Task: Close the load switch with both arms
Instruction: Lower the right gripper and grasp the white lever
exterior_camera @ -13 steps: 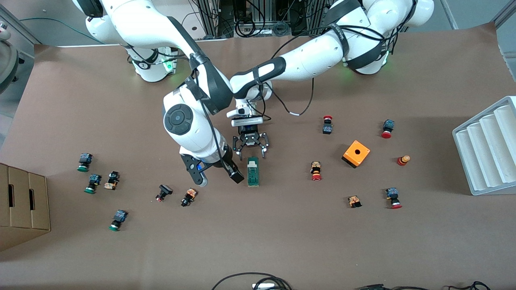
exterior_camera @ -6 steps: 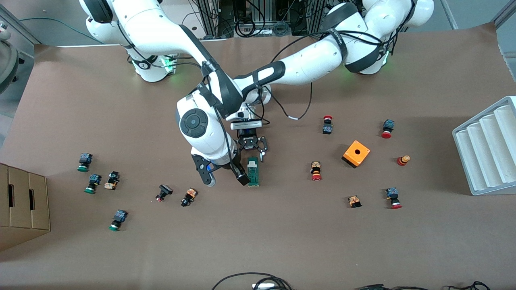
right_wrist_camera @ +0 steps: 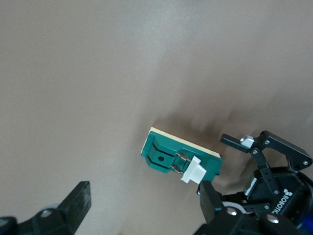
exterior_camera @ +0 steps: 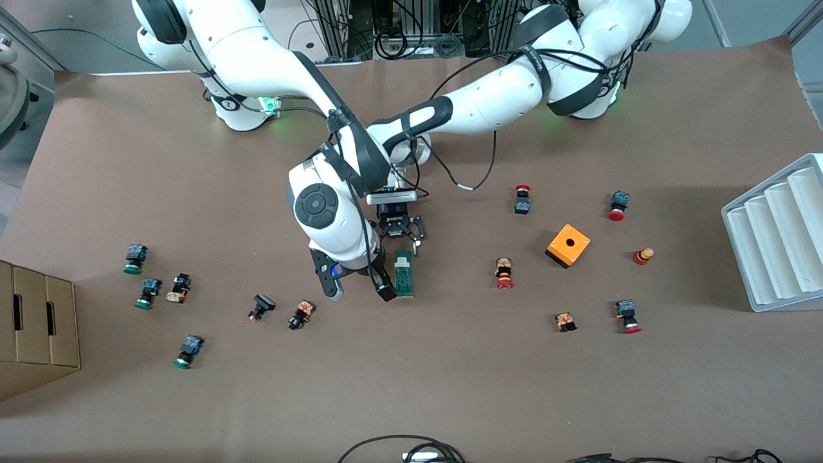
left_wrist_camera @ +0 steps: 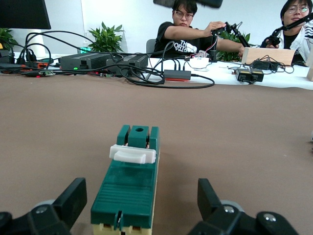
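Note:
The load switch (exterior_camera: 403, 274) is a narrow green block lying flat mid-table, its white tab (exterior_camera: 402, 261) at the end toward the robots. My left gripper (exterior_camera: 401, 242) is open, low over the tab end, its fingers straddling that end; in the left wrist view the switch (left_wrist_camera: 131, 188) lies between the fingers (left_wrist_camera: 73, 200). My right gripper (exterior_camera: 358, 289) is open and empty, high above the table, looking down on the switch. The right wrist view shows the switch (right_wrist_camera: 171, 154), its tab (right_wrist_camera: 194, 171) and the left gripper (right_wrist_camera: 274, 161).
Several small red- and green-capped push buttons are scattered on the brown table (exterior_camera: 450, 386). An orange box with a hole (exterior_camera: 568, 245) sits toward the left arm's end, a white ribbed tray (exterior_camera: 778, 231) at that edge, and a cardboard box (exterior_camera: 35, 321) at the right arm's edge.
My right arm has swung toward the switch, coming down but still high above it. My left gripper has barely moved. The switch has not moved.

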`<control>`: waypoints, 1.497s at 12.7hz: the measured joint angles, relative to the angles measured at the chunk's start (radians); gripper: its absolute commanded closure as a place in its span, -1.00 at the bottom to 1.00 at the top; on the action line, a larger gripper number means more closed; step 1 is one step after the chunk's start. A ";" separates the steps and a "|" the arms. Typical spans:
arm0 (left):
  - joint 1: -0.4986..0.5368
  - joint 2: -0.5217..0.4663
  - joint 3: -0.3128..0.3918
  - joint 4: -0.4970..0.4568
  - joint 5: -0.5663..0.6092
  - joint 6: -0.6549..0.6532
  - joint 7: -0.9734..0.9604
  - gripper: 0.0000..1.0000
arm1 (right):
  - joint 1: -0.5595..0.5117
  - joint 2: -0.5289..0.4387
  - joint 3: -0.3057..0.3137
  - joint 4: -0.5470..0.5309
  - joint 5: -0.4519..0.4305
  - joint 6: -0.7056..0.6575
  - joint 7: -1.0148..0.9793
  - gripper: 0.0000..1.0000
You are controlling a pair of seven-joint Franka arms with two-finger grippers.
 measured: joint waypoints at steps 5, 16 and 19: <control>-0.009 0.009 0.000 -0.004 -0.004 -0.014 -0.014 -1.00 | 0.013 0.024 0.000 0.003 0.010 0.022 0.064 -0.92; 0.003 0.014 0.002 -0.022 -0.007 -0.039 -0.017 -0.67 | 0.052 0.064 0.001 0.006 0.014 0.065 0.105 -0.85; 0.003 0.014 0.002 -0.023 -0.007 -0.040 -0.017 -0.62 | 0.059 0.074 0.001 0.006 0.014 0.070 0.108 -0.76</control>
